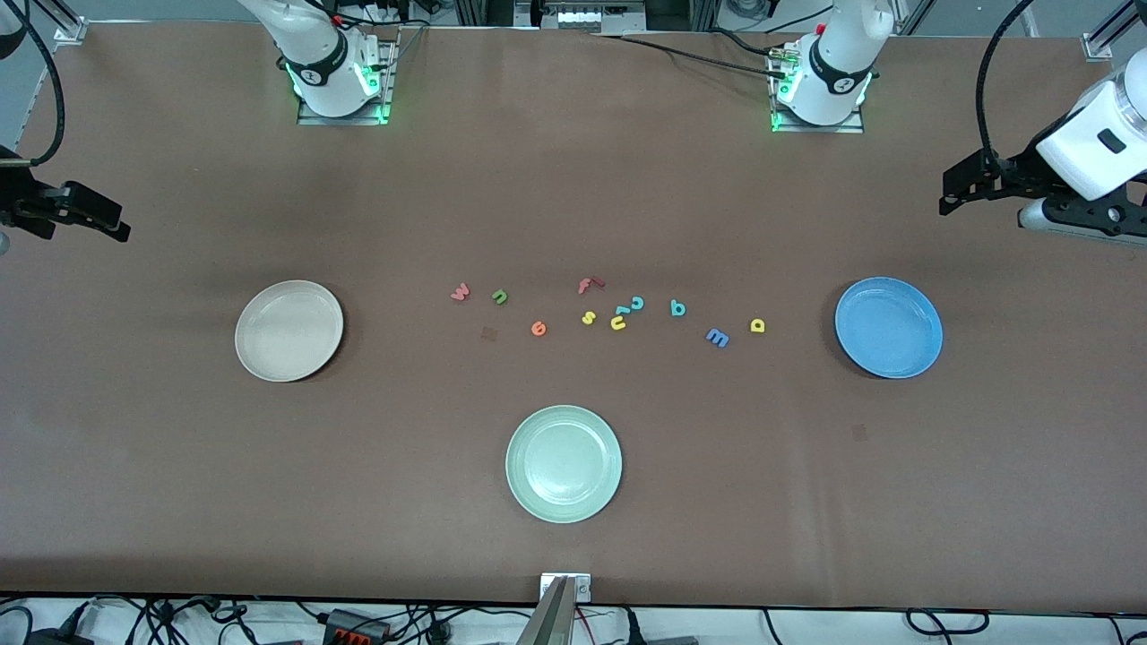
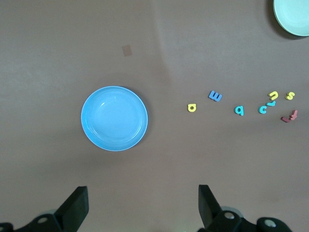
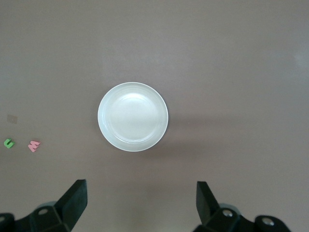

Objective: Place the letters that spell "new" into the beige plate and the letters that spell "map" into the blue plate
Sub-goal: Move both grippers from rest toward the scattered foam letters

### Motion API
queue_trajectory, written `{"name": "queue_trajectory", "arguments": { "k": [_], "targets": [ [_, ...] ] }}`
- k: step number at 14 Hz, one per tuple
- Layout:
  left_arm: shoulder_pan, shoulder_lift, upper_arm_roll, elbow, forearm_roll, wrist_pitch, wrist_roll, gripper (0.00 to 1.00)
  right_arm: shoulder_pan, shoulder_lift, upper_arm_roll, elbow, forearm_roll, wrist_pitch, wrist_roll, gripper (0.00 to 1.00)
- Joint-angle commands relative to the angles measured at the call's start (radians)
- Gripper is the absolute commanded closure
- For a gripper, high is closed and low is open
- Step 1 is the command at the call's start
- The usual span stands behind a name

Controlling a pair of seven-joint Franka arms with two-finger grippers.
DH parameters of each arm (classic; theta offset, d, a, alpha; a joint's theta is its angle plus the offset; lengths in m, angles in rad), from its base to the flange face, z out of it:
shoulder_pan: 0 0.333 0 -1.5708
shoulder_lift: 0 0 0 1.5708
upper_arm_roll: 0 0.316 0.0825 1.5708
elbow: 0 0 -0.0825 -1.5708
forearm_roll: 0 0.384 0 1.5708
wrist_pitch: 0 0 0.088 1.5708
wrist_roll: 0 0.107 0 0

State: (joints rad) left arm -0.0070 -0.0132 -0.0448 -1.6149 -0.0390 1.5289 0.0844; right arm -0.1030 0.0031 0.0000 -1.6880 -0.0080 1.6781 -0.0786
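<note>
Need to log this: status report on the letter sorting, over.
Left tool and right tool open, empty, hovering at table ends. Beige plate and blue plate empty. All letters on table between them.

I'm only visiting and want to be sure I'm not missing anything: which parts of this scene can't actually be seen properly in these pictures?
- Right pincer: front view, the picture's edge cuts off its arm.
- Left pincer: front view, the edge crops its white wrist.
- Small yellow toy letter u and teal toy letter c: a small teal piece between them is too small to tell, in the front or left wrist view.
- Round pale green plate: left wrist view, mostly cut off at the corner.
</note>
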Motion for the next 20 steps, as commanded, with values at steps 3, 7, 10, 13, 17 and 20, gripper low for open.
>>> {"name": "queue_trajectory", "arguments": {
  "k": [3,7,10,13,17,20],
  "targets": [
    [-0.001,-0.001,-0.004,0.007,0.016,-0.012,0.005,0.0,-0.003,-0.017,0.002,-0.015,-0.012,0.003,0.005,0.0],
    [-0.001,-0.001,-0.004,0.007,0.011,-0.015,0.003,0.0,-0.001,-0.017,0.002,-0.01,-0.012,-0.006,0.003,0.0],
    [-0.002,0.007,-0.004,0.012,0.007,-0.036,0.006,0.0,-0.004,-0.017,-0.002,-0.01,-0.01,-0.017,0.003,0.0],
    [-0.005,0.047,-0.004,0.023,0.007,-0.035,0.005,0.0,-0.004,-0.014,-0.002,-0.01,-0.01,-0.018,0.003,0.0],
    [-0.028,0.182,-0.02,0.023,0.008,-0.042,0.017,0.0,0.003,0.004,0.002,-0.019,-0.007,-0.027,0.007,0.0],
    [-0.062,0.266,-0.029,0.021,0.014,-0.003,0.027,0.0,0.061,0.093,0.005,-0.024,0.003,-0.021,0.007,0.0]
  ]
}}
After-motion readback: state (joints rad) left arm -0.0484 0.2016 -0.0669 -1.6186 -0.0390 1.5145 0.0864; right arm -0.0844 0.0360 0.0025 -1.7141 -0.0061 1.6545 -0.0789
